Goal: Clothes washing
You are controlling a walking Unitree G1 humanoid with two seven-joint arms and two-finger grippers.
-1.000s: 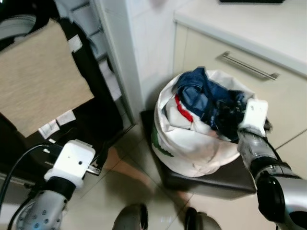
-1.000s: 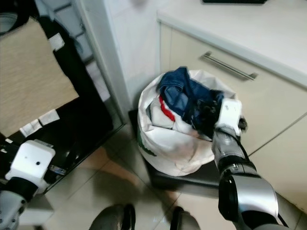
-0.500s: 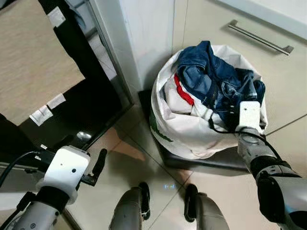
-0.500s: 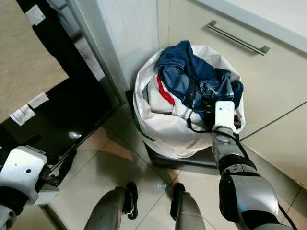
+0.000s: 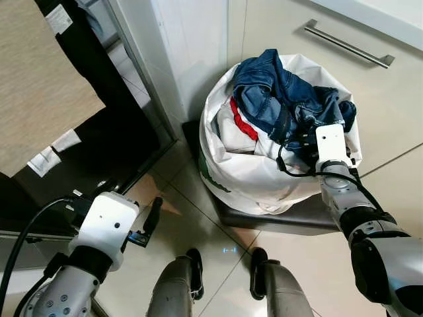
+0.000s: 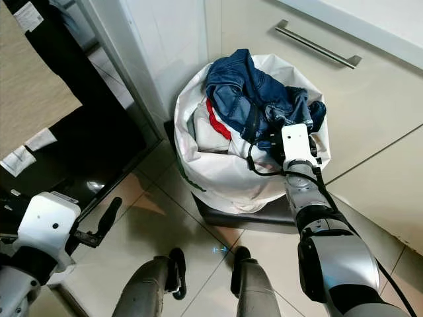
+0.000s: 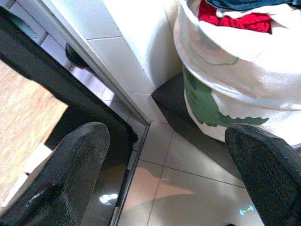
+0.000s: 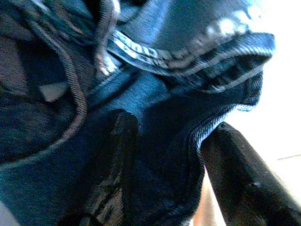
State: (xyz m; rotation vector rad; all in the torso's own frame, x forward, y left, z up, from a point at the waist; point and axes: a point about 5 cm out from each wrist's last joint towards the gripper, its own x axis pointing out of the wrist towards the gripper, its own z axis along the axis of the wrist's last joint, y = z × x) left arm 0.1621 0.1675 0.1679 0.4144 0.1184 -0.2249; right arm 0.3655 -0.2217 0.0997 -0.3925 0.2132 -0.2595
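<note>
The camera now looks more steeply down than a second ago, with the robot's feet in view. The right end effector (image 8: 160,169) sits deeper in the jeans (image 5: 284,105) atop the bag (image 5: 244,178). The left end effector (image 7: 174,169) is lowered nearer the bag, fingers spread.

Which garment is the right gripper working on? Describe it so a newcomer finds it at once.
Start at the cream cabinet with the long metal handle; on the floor before it a white laundry bag sits on a dark base. Heaped on top is the blue denim jeans, where the right gripper reaches. It is dark blue, unlike the red and white cloth beside it.
</note>
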